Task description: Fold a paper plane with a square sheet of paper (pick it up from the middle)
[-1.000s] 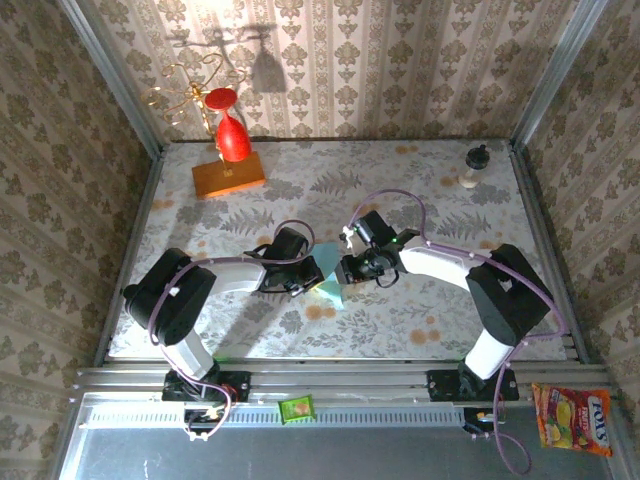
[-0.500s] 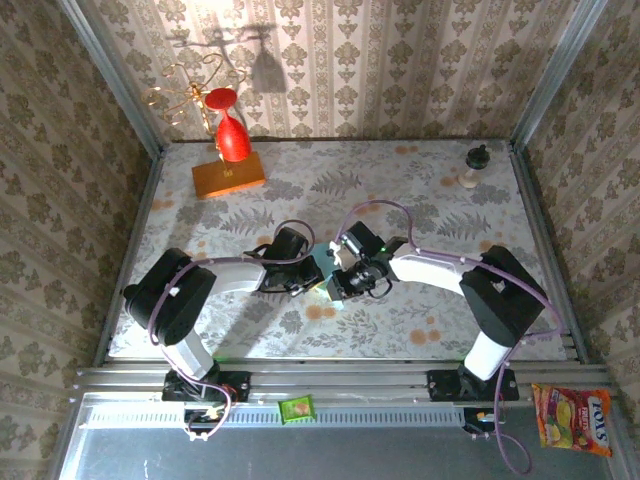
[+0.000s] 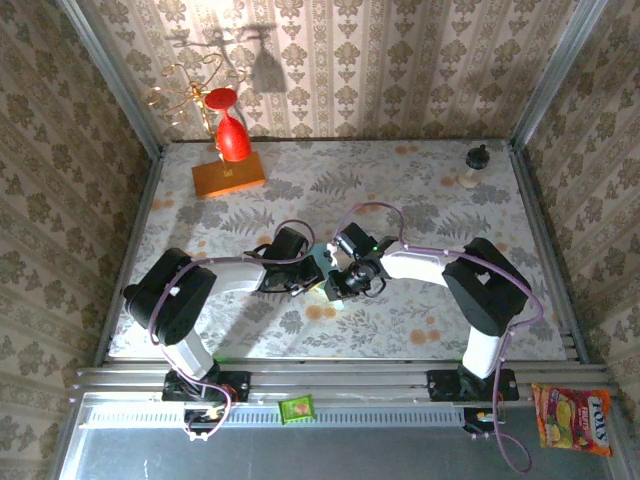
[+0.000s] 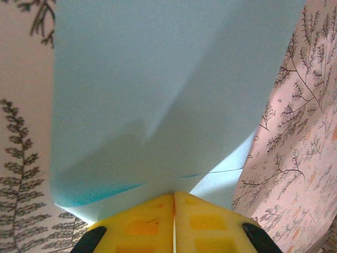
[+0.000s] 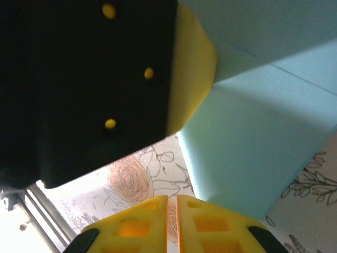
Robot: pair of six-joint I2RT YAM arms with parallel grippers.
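The sheet of paper (image 4: 174, 95) lies at the middle of the counter (image 3: 300, 190), between both hands. The left hand (image 4: 174, 197) is closed on its edge. The right hand (image 5: 172, 203), pads nearly together, faces it from the opposite side.

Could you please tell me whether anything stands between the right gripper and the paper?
Nothing visible does. The right gripper has its fingers nearly shut right at the edge of the paper. The left gripper pinches the same paper from the side, not between the two.
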